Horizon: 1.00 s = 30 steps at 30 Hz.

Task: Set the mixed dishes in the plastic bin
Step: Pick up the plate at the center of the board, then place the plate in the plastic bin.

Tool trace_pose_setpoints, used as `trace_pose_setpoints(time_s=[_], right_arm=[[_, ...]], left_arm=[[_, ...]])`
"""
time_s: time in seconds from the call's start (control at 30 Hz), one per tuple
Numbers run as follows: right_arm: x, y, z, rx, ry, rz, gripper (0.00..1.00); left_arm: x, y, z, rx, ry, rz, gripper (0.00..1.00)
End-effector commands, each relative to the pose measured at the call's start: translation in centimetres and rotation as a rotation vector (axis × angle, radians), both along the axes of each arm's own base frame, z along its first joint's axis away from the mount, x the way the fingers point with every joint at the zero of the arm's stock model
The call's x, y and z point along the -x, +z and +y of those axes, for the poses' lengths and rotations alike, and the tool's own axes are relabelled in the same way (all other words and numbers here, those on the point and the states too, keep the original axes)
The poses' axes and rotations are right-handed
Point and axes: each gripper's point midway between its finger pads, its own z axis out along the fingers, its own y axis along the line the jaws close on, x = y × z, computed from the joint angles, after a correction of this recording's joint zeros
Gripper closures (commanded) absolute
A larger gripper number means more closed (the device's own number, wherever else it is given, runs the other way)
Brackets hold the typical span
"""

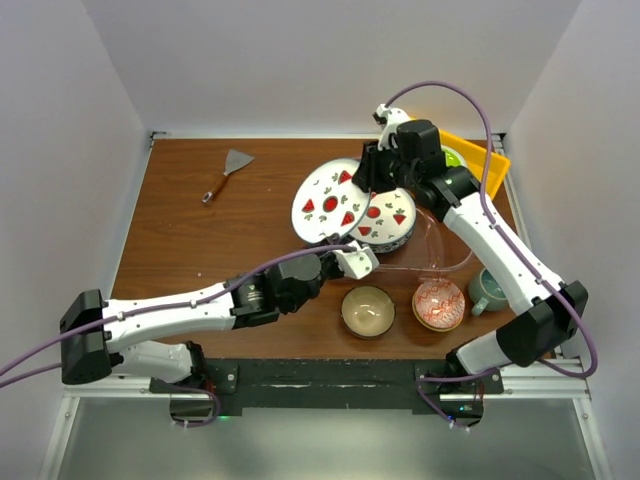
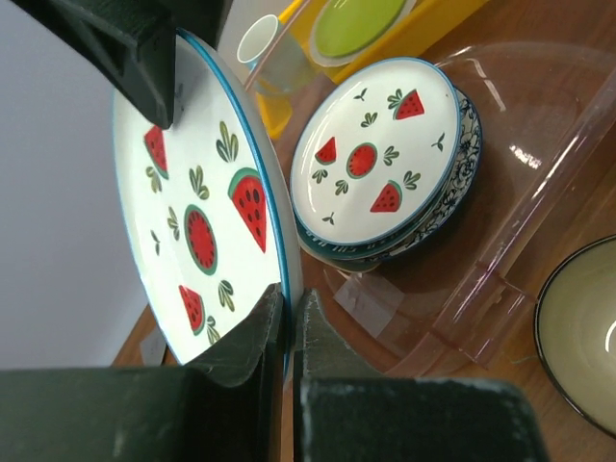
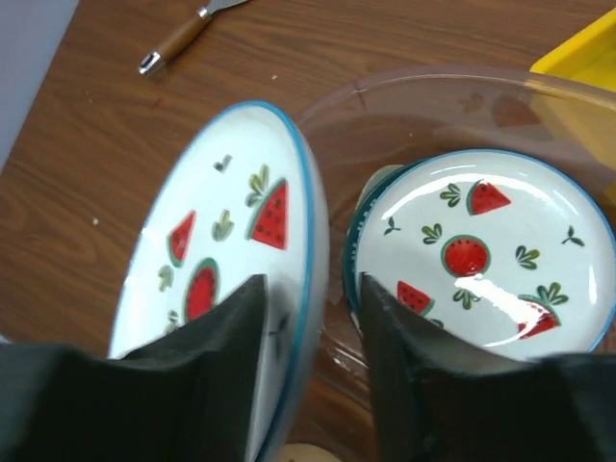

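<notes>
A white plate with red watermelon marks (image 1: 326,203) (image 2: 197,217) (image 3: 231,207) is held up tilted in the air above the plastic bin's (image 1: 449,256) (image 2: 544,183) (image 3: 433,82) left side. My left gripper (image 1: 356,259) (image 2: 287,322) is shut on its near rim. My right gripper (image 1: 373,172) (image 3: 308,313) straddles the far rim, open, with a gap at the right finger (image 3: 409,332). A stack of plates (image 1: 385,220) (image 2: 377,159) (image 3: 481,255), another watermelon plate on top, lies in the bin. The tan bowl (image 1: 368,310) (image 2: 585,337), red-patterned bowl (image 1: 438,304) and grey-teal mug (image 1: 489,290) stand on the table nearer me.
A yellow tray (image 1: 484,156) (image 3: 587,58) with a lime-green plate (image 1: 453,157) (image 2: 358,21) sits at the back right, a white mug (image 2: 262,43) beside it. A wooden-handled spatula (image 1: 228,172) (image 3: 183,34) lies at the back left.
</notes>
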Motion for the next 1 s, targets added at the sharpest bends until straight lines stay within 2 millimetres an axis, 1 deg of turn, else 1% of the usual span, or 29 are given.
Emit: trace_pose_setpoints(time_s=[0.0, 0.03, 0.17, 0.2, 0.23, 0.27, 0.3, 0.33, 0.37, 0.4, 0.43, 0.5, 0.53, 0.57, 0.6, 0.63, 0.67, 0.7, 0.73, 0.77, 0.8, 0.83, 0.87, 0.9, 0.93, 0.97], right_arm=[[-0.2, 2.2, 0.5, -0.057, -0.004, -0.045, 0.97], [0.2, 2.4, 1.0, -0.076, 0.025, -0.037, 1.00], [0.6, 3.1, 1.3, -0.107, 0.044, -0.028, 1.00], [0.4, 3.3, 1.0, -0.116, 0.040, -0.028, 1.00], [0.6, 3.6, 1.1, -0.139, 0.049, -0.018, 1.00], [0.5, 3.9, 0.9, -0.154, 0.050, -0.018, 1.00], [0.1, 4.0, 0.2, -0.166, 0.038, -0.017, 1.00], [0.3, 3.9, 0.2, -0.186, 0.057, -0.003, 1.00], [0.0, 4.1, -0.1, -0.200, 0.056, -0.008, 1.00], [-0.5, 4.1, -0.9, -0.209, 0.042, -0.009, 1.00], [-0.5, 3.8, -1.2, -0.217, 0.047, 0.002, 1.00], [-0.8, 4.0, -2.0, -0.237, 0.049, -0.004, 1.00], [-0.9, 3.7, -2.3, -0.238, 0.045, 0.001, 1.00], [-0.9, 4.1, -2.7, -0.249, 0.048, -0.012, 1.00], [-0.9, 4.1, -3.0, -0.252, 0.049, -0.019, 1.00], [-0.9, 3.6, -3.3, -0.256, 0.043, -0.009, 1.00], [-1.0, 4.0, -3.8, -0.266, 0.034, -0.029, 1.00], [-0.8, 4.1, -4.0, -0.280, 0.052, -0.032, 1.00], [-0.7, 3.7, -4.2, -0.293, 0.058, -0.025, 1.00], [-1.1, 3.9, -5.1, -0.303, 0.043, -0.039, 1.00], [-0.9, 4.0, -5.3, -0.314, 0.055, -0.040, 1.00], [-0.8, 3.6, -5.6, -0.321, 0.061, -0.032, 1.00], [-1.2, 3.7, -6.5, -0.331, 0.050, -0.048, 1.00], [-1.2, 3.6, -6.7, -0.339, 0.057, -0.047, 1.00], [-0.7, 3.4, -6.7, -0.358, 0.090, -0.038, 1.00], [-0.9, 3.8, -7.1, -0.370, 0.108, -0.064, 1.00]], left_arm=[[-1.0, 7.7, 0.0, 0.201, 0.062, -0.135, 1.00], [-1.0, 7.7, 0.0, 0.203, 0.063, -0.136, 1.00], [-1.0, 8.1, 0.1, 0.223, 0.070, -0.124, 1.00], [-0.9, 8.1, 0.0, 0.230, 0.065, -0.116, 0.94], [-0.7, 8.4, 0.1, 0.245, 0.057, -0.109, 0.76], [-0.3, 8.3, -0.3, 0.261, 0.032, -0.085, 0.66], [-0.1, 8.3, -0.4, 0.269, 0.018, -0.073, 0.56], [0.5, 8.3, -0.6, 0.278, -0.027, -0.058, 0.36], [0.8, 8.4, -0.7, 0.300, -0.044, -0.042, 0.27], [1.2, 8.4, -0.8, 0.312, -0.066, -0.032, 0.19], [1.9, 8.6, -1.0, 0.324, -0.114, -0.022, 0.09], [2.1, 8.7, -0.9, 0.357, -0.134, 0.004, 0.04], [2.5, 8.7, -0.8, 0.361, -0.165, 0.020, 0.02], [2.2, 8.7, -0.5, 0.380, -0.164, 0.043, 0.02], [2.1, 8.7, -0.2, 0.390, -0.171, 0.058, 0.01], [2.5, 8.5, 0.0, 0.391, -0.201, 0.080, 0.00], [1.7, 8.4, 0.8, 0.414, -0.183, 0.100, 0.00], [1.6, 8.3, 1.3, 0.426, -0.183, 0.114, 0.00], [1.7, 7.8, 2.0, 0.430, -0.189, 0.130, 0.00], [0.9, 7.5, 3.1, 0.438, -0.155, 0.137, 0.00], [0.7, 7.1, 3.7, 0.435, -0.139, 0.142, 0.00], [0.6, 6.2, 4.7, 0.418, -0.112, 0.155, 0.00], [0.2, 5.9, 5.7, 0.419, -0.081, 0.159, 0.00], [-0.1, 5.6, 6.3, 0.418, -0.059, 0.162, 0.00], [-0.1, 4.4, 7.5, 0.388, -0.024, 0.179, 0.00], [-0.5, 4.0, 8.5, 0.384, 0.009, 0.179, 0.00]])
